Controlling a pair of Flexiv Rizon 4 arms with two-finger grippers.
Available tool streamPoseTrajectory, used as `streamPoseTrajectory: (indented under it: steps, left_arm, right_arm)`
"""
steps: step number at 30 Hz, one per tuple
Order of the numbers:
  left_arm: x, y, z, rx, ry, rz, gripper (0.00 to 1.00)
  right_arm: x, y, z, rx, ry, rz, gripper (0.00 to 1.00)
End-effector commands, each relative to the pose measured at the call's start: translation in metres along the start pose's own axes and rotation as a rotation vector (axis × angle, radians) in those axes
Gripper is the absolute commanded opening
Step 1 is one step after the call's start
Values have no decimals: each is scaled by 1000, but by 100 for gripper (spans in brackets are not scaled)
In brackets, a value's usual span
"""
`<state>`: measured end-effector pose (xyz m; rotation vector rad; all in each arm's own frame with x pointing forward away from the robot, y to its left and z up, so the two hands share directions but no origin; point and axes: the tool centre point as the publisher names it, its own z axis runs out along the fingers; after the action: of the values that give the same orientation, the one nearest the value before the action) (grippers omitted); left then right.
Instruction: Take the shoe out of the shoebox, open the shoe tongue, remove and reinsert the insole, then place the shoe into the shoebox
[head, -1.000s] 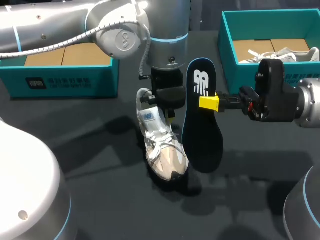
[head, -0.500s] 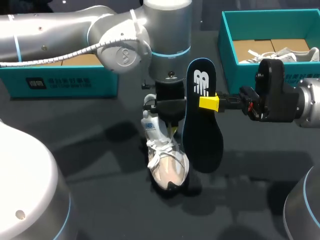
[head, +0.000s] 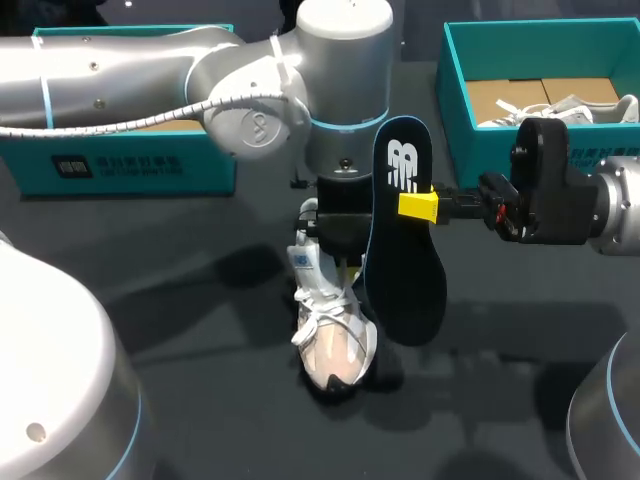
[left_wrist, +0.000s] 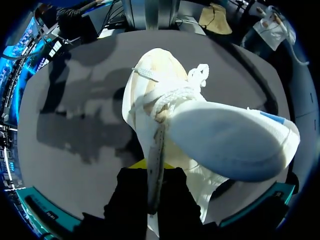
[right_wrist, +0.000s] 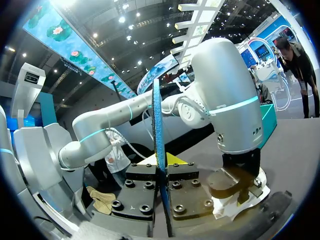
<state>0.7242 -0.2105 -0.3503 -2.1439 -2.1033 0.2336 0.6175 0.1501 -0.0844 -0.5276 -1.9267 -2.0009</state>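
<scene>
Shoe (head: 335, 335) is out on the dark table (head: 200, 330), white and laced, with its toe end pointing away from the boxes and its heel end up under the left gripper (head: 341, 262). From the left wrist you can see a thin strip of the shoe's upper running straight between that gripper's fingers. They stand narrow and pinch it from both sides, so the shoe is held. Just to the right of the shoe hangs the insole (head: 405, 235), dark navy and upright, clear of the table, with its marked end high and its lower end level with the shoe's laces. The right gripper (head: 418, 205) comes in from the shoe's right, its yellow-tipped fingers nearly closed and clamped on the insole's edge. The right wrist view shows the insole edge-on, squeezed between them. Behind the shoe and to its left sits the left shoebox (head: 120, 165), teal, with brown card showing inside. Behind the shoe and to its right is the right shoebox (head: 455, 110), with a second shoe (head: 590, 105) lying in it.
</scene>
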Motion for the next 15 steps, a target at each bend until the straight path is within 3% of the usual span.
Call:
streamPoseTrajectory:
  steps: [1,15]
  left_arm:
    - [-10,5,4,5,14,-1,0]
    - [-22,15,20,-11,40,3,0]
  right_arm:
    - [0,-1,2,0,-1,1,0]
    - [0,-1,2,0,-1,1,0]
